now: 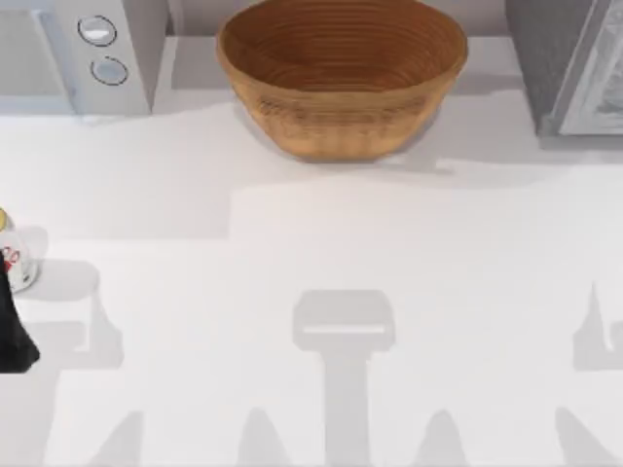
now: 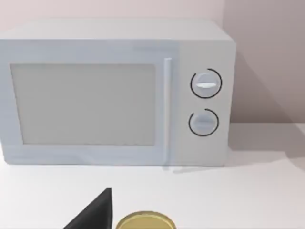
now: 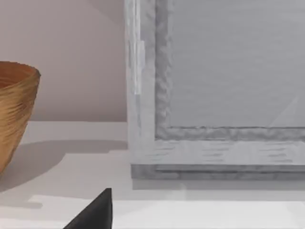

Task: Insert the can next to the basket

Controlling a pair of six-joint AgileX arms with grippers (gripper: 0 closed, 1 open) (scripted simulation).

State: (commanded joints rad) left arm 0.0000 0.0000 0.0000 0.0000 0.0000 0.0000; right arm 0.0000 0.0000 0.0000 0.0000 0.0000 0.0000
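Your biggest risk here is the can (image 1: pixel 14 259) tipping or skidding off the left edge of the counter (image 1: pixel 321 243): it stands upright at the far left, and a nudge from one finger before the other makes contact would, I judge, knock it over or push it out of reach. The carry is also long — the basket (image 1: pixel 341 73) sits well apart, at the back centre between the microwave (image 1: pixel 83 49) and a grey appliance (image 1: pixel 574 63) at the right, so a weak grip could let the can slip on the way.

The left end effector (image 1: pixel 12 326) is just beside the can, on its near side, a dark finger touching or nearly touching the body. In the left wrist view the gold top (image 2: pixel 145 222) sits right beside the dark fingertip (image 2: pixel 95 212), facing the microwave. Whether the fingers are released or clenched on the can, you cannot tell from here.

The right arm is parked — its wrist view looks past the basket's rim toward the grey appliance.
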